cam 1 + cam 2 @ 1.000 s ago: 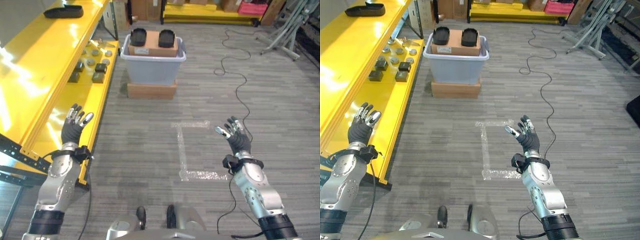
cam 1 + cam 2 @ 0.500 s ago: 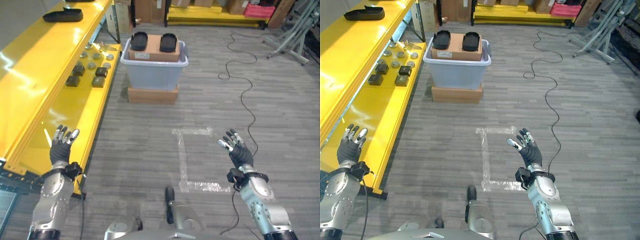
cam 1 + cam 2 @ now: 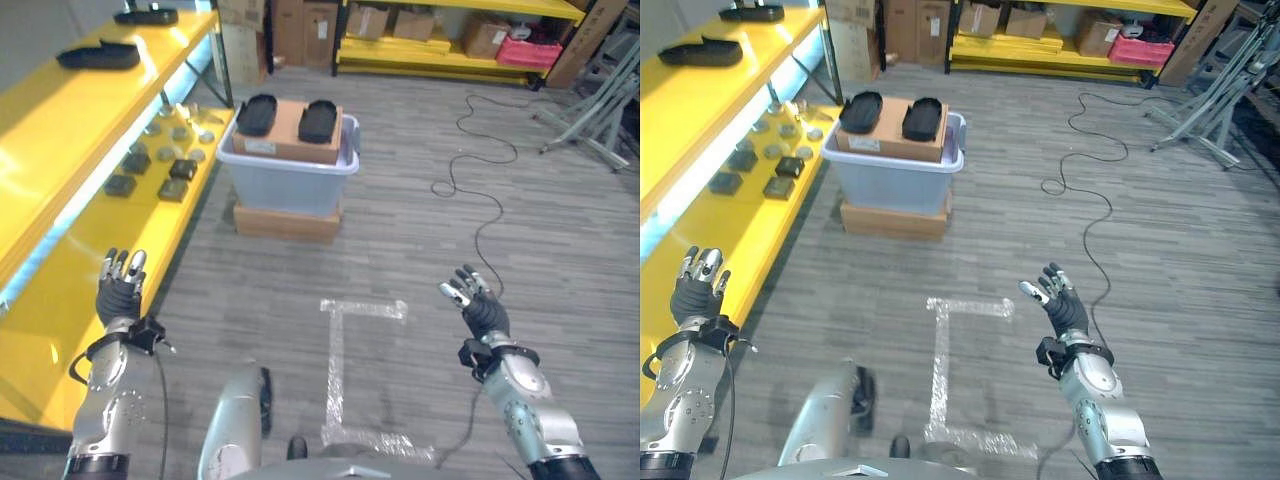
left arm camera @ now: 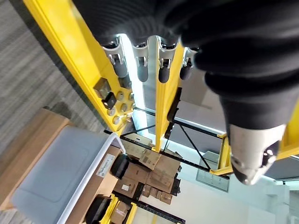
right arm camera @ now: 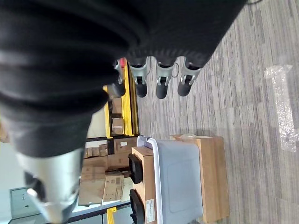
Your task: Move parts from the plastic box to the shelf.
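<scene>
yellow shelf [image 3: 70,130] carries small dark parts [image 3: 150,172], perhaps metal.

Both eye views look down from the head onto the grey floor [image 3: 420,210], set slightly apart — they share the plastic box [image 3: 290,178] and the yellow shelf [image 3: 700,105]. Each wrist view peers from very close along its own fingers [image 4: 140,65] — toward that same box and shelf.
</scene>
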Controlling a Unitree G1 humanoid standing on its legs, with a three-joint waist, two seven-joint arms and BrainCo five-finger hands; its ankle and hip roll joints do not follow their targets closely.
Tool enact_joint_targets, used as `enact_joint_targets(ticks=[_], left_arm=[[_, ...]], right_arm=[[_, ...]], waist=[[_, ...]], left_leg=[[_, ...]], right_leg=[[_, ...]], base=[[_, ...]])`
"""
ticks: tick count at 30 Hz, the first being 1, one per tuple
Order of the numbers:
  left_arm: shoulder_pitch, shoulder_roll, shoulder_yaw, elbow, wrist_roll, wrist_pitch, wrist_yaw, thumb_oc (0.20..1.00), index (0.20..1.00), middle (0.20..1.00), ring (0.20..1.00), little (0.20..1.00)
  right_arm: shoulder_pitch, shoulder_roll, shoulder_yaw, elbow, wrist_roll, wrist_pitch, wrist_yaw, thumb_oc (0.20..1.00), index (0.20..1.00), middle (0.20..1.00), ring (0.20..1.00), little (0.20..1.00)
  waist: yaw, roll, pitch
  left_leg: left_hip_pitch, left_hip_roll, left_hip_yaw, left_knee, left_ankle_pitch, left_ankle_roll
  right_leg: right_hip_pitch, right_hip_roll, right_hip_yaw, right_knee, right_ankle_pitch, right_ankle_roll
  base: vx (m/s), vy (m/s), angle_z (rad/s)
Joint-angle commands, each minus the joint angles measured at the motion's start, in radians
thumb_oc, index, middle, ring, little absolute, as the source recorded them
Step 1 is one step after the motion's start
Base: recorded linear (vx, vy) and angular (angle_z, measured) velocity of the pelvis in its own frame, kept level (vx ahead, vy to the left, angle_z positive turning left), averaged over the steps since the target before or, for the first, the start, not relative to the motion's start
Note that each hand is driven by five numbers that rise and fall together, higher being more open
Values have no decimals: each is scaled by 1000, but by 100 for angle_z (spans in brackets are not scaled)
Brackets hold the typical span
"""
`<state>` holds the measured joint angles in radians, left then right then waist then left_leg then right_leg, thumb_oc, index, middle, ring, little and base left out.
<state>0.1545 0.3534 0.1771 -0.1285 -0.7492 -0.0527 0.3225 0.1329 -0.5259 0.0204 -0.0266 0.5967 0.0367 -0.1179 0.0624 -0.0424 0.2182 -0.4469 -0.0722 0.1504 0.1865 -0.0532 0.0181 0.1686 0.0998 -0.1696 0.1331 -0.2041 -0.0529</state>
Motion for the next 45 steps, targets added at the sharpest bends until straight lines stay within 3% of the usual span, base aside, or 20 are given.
enact_joint_targets(ticks=[1, 4, 5, 6, 9, 11, 12, 14, 16, 18, 20, 22, 23, 25, 26, 28, 35, 45], left_arm=[[-22, 45, 27, -96, 31, -74, -19, 1000, 1000, 1000, 1000, 1000], [-2, 50, 49, -101, 33, -103, -28, 1000, 1000, 1000, 1000, 1000], [-2, 51, 59, -102, 40, -119, -38, 1000, 1000, 1000, 1000, 1000], [-10, 66, 63, -114, 99, -146, -34, 1000, 1000, 1000, 1000, 1000], [-27, 96, 54, -115, 139, -165, -34, 1000, 1000, 1000, 1000, 1000], [-81, 100, 31, -137, 123, -116, -60, 1000, 1000, 1000, 1000, 1000], [-84, 101, 30, -139, 124, -113, -62, 1000, 1000, 1000, 1000, 1000], [-124, 101, 5, -143, 160, -91, -66, 1000, 1000, 1000, 1000, 1000], [-126, 100, 8, -150, 169, -82, -59, 1000, 1000, 1000, 1000, 1000], [-116, 103, 16, -153, 143, -79, -65, 1000, 1000, 1000, 1000, 1000], [-116, 107, 21, -145, 148, -89, -86, 1000, 1000, 1000, 1000, 1000], [-130, 116, 19, -139, 155, -99, -103, 1000, 1000, 1000, 1000, 1000], [-134, 121, 17, -138, 155, -96, -109, 1000, 1000, 1000, 1000, 1000], [-134, 129, 20, -142, 151, -87, -98, 1000, 1000, 1000, 1000, 1000], [-124, 123, 24, -140, 154, -95, -97, 1000, 1000, 1000, 1000, 1000], [-115, 118, 17, -130, 144, -106, -107, 1000, 1000, 1000, 1000, 1000], [-57, 82, 29, -169, 121, -74, -133, 1000, 1000, 1000, 1000, 1000], [-35, 80, 29, -158, 98, -58, -151, 1000, 1000, 1000, 1000, 1000]], right_arm=[[14, -24, -33, -90, -34, -41, -28, 1000, 1000, 1000, 1000, 1000], [42, -37, -31, -99, -24, -49, -13, 1000, 1000, 1000, 1000, 1000], [41, -44, -24, -101, -13, -55, -6, 1000, 1000, 1000, 1000, 1000], [14, -39, -2, -99, -5, -67, -20, 1000, 1000, 1000, 1000, 1000], [-22, -25, 20, -93, 24, -60, -57, 1000, 1000, 1000, 1000, 1000], [-64, 15, 33, -91, 15, -54, -100, 1000, 1000, 1000, 1000, 1000], [-66, 18, 34, -91, 10, -54, -100, 1000, 1000, 1000, 1000, 1000], [-92, 48, 48, -92, -41, -40, -109, 1000, 1000, 1000, 1000, 1000], [-84, 61, 44, -105, -54, -36, -109, 1000, 1000, 1000, 1000, 1000], [-67, 75, 40, -118, -67, -35, -102, 1000, 1000, 1000, 1000, 1000], [-64, 81, 38, -118, -74, -50, -95, 1000, 1000, 1000, 1000, 1000], [-52, 72, 14, -104, -64, -70, -78, 1000, 1000, 1000, 1000, 1000], [-45, 62, -4, -92, -48, -81, -68, 1000, 1000, 1000, 1000, 1000], [-34, 59, -34, -82, -37, -81, -45, 1000, 1000, 1000, 1000, 1000], [-22, 56, -52, -84, -28, -73, -27, 1000, 1000, 1000, 1000, 1000], [-22, 38, -69, -75, -46, -63, -10, 1000, 1000, 1000, 1000, 1000], [15, -14, -132, -124, -7, -29, -2, 1000, 1000, 1000, 1000, 1000], [24, -23, -124, -126, -4, -22, -13, 1000, 1000, 1000, 1000, 1000]], waist=[[7, 12, -16], [31, 22, -13], [33, 16, -18], [47, 10, -28], [70, 1, -34], [95, -25, -63], [96, -26, -64], [93, -10, -70], [87, -5, -70], [77, 5, -68], [63, 23, -57], [40, 25, -42], [25, 20, -34], [4, 8, -21], [-2, 11, -24], [1, -2, -28], [-2, -20, -62], [-5, -21, -72]], left_leg=[[130, 39, -32, -126, 282, -71], [105, 44, -35, -198, 281, -76], [113, 50, -27, -206, 251, -79], [138, 57, -11, -183, 203, -56], [143, 36, -17, -95, 161, -25], [182, -35, -51, -40, 130, 32], [184, -39, -51, -40, 129, 35], [235, -73, -74, -48, 95, 72], [256, -79, -71, -59, 87, 79], [298, -73, -71, -83, 79, 82], [338, -48, -90, -111, 79, 73], [373, -36, -135, -131, 77, 58], [391, -35, -163, -131, 67, 51], [409, -36, -179, -111, 26, 53], [412, -15, -176, -126, 32, 45], [431, 3, -178, -139, 34, 23], [467, 50, -157, -194, 61, -26], [448, 96, -140, -140, 52, -60]], right_leg=[[-33, -47, 40, -38, 142, 85], [8, -55, 23, 21, 76, 92], [30, -76, 18, 50, 33, 103], [61, -121, 11, 103, -11, 129], [91, -168, -7, 181, -19, 143], [78, -239, -42, 349, 143, 215], [74, -244, -42, 358, 150, 219], [-24, -289, -40, 568, 262, 227], [-73, -286, -42, 583, 270, 226], [-148, -283, -41, 553, 262, 214], [-231, -259, -39, 434, 241, 196], [-264, -228, -11, 221, 231, 185], [-279, -219, 23, 95, 262, 192], [-339, -227, 72, 1, 340, 212], [-304, -199, 89, -15, 300, 213], [-257, -202, 65, -90, 311, 219], [-155, -171, 34, -205, 311, 191], [-129, -159, -1, -203, 277, 162]], base=[[548, 160, -26], [586, 181, -42], [905, 344, -39], [844, 339, -43], [574, 221, -37], [565, 231, -105], [382, 210, -24], [447, 255, 74], [304, 127, 30], [197, -8, 26], [153, -122, 33], [123, -230, 45], [129, -242, 60], [128, -202, 87], [161, -237, 98], [178, -226, 68], [123, -133, 17], [43, -124, 6]])
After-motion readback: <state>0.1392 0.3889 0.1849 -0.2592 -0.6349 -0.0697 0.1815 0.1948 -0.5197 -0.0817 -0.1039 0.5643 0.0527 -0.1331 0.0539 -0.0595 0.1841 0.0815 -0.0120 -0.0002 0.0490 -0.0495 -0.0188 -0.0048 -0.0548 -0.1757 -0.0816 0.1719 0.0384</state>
